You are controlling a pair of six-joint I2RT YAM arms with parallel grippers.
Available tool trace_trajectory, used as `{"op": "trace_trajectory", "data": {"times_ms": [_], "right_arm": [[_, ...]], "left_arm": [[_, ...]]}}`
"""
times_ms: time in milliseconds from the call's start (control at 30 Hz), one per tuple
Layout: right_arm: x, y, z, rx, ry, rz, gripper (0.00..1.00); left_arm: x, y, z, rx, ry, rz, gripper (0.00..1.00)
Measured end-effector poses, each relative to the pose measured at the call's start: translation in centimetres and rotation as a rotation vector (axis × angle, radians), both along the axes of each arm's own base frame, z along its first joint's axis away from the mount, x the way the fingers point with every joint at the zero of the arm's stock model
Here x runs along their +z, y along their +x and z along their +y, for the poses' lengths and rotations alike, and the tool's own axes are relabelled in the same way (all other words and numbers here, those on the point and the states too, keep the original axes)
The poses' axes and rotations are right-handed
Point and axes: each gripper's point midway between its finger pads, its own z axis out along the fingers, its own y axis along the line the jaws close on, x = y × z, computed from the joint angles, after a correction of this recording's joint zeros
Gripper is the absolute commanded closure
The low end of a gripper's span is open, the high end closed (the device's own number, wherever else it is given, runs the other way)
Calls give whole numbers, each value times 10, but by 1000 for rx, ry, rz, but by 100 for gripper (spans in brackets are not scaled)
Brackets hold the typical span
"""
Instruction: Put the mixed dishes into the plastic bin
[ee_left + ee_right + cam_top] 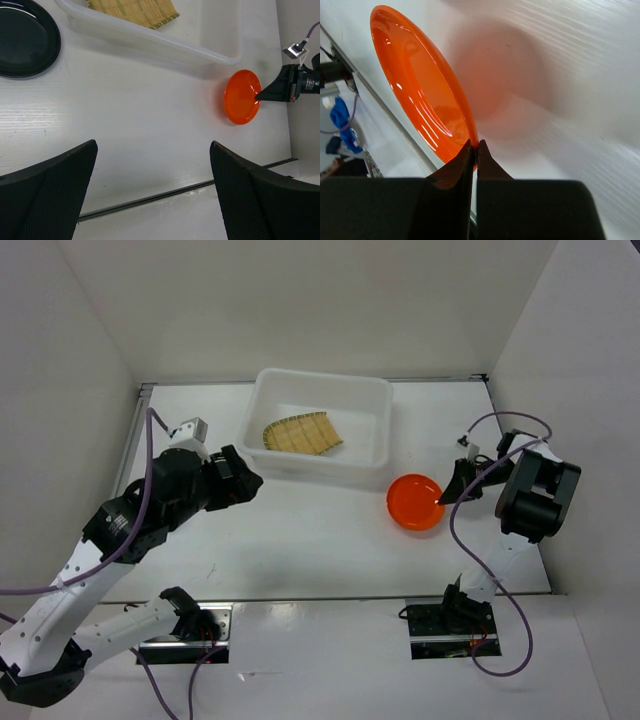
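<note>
Small round orange plate (415,502), tilted, just off the translucent white plastic bin's (322,375) 4 o'clock corner; right gripper (443,502) pinches its 3 o'clock rim. Left gripper (248,475) spread above open counter (300,540), 8 o'clock.

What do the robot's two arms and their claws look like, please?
Both the left arm and the right arm have white tube-like links near the base and bulky black joints higher up. A purple cable loops along each. The left claw has broad black wedge fingers with a fine dotted texture. The right claw ends in thin, tapered black tips.
</note>
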Motion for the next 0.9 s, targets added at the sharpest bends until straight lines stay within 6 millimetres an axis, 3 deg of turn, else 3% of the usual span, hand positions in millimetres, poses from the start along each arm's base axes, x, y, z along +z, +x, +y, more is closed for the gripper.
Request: {"op": "trace_trajectory", "data": {"times_ms": [167,433,600,733,900], "right_arm": [[13,1,31,105,5,-29,100],[54,10,32,118,-4,-142,100],[77,16,47,155,-2,-198,100],[108,38,60,180,-2,-284,100],[165,84,81,216,-7,-440,100]], "left_arm": [[1,-2,2,3,-6,-6,1],[-3,-10,8,21,-34,-4,1],[-3,-13,10,23,-37,-4,1],[-5,-12,9,23,-32,3,1],[-11,-8,6,22,-13,22,1]]}}
